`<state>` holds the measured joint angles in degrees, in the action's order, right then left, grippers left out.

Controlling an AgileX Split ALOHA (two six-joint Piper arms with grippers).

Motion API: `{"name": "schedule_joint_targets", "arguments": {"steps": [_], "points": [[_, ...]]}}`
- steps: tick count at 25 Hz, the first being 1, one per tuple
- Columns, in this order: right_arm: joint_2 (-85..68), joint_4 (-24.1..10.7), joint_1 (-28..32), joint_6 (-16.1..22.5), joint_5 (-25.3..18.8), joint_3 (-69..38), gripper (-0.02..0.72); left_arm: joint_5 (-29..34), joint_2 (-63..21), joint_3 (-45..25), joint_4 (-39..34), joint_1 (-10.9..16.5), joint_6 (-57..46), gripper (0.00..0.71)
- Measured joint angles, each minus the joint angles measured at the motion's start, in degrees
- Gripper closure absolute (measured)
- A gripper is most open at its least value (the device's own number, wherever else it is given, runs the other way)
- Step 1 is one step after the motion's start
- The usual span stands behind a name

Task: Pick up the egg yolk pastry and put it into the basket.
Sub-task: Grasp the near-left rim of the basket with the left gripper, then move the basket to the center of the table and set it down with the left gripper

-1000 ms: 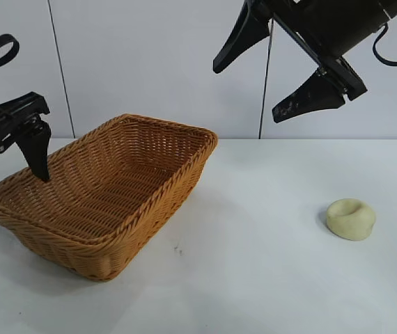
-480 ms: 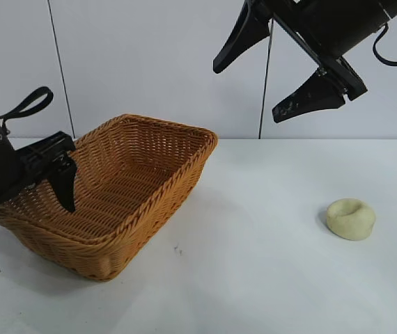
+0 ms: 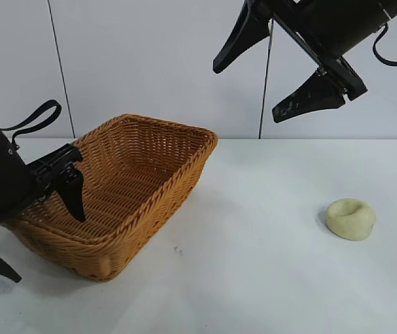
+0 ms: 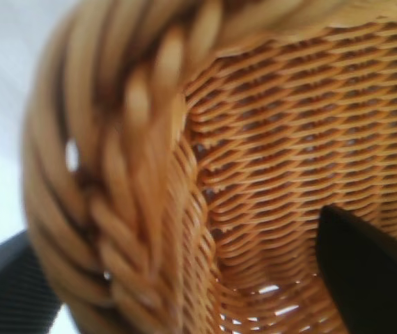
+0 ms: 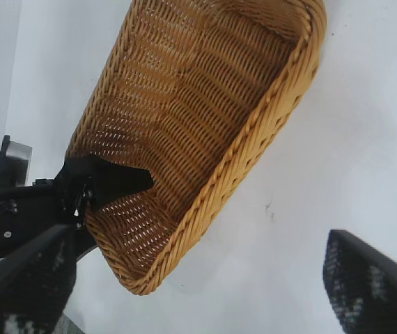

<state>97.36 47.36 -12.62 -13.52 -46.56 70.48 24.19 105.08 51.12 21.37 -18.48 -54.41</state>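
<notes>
The egg yolk pastry (image 3: 351,218), a pale cream puck with a dimpled top, lies on the white table at the right, apart from everything. It does not show in either wrist view. The orange-brown wicker basket (image 3: 184,182) stands at the left. My left gripper (image 3: 45,247) is open and straddles the basket's near-left rim (image 4: 136,174), one finger inside and one outside. My right gripper (image 3: 247,94) is open and empty, high above the table between basket and pastry. The right wrist view looks down on the basket (image 5: 254,139).
The white table (image 3: 254,278) runs between basket and pastry, with a small dark speck (image 3: 176,249) near the basket's front. A pale wall stands behind. The left arm's finger shows inside the basket in the right wrist view (image 5: 115,179).
My left gripper has come down and forward from the back left, and its fingers now straddle the basket's near-left rim. The right arm, basket and pastry have not moved.
</notes>
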Motion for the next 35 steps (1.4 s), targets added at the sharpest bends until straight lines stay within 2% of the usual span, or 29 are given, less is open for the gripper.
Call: {"name": "schedule_joint_targets", "arguments": {"steps": [4, 6, 14, 22, 27, 35], "points": [[0.0, 0.0, 0.0, 0.0, -0.5, 0.0, 0.017, 0.8, 0.5, -0.1, 0.3, 0.9, -0.2, 0.539], [0.0, 0.0, 0.0, 0.0, -0.5, 0.0, 0.017, 1.0, 0.5, -0.1, 1.0, 1.6, -0.4, 0.609], [0.0, 0.0, 0.0, 0.0, -0.5, 0.0, 0.017, 3.0, 0.5, 0.7, 3.5, 1.8, 2.0, 0.615], [0.0, 0.0, 0.0, 0.0, -1.2, 0.0, 0.017, 11.6, 2.0, 11.0, 4.8, 2.2, 12.7, 0.615], [0.0, -0.1, 0.0, 0.0, -2.3, 0.0, 0.017, 19.9, 6.3, 17.8, 4.4, 4.4, 21.3, 0.615], [0.0, -0.1, 0.0, 0.0, -2.3, 0.0, 0.017, 29.0, 10.2, 27.0, 2.0, 7.9, 36.1, 0.615]]}}
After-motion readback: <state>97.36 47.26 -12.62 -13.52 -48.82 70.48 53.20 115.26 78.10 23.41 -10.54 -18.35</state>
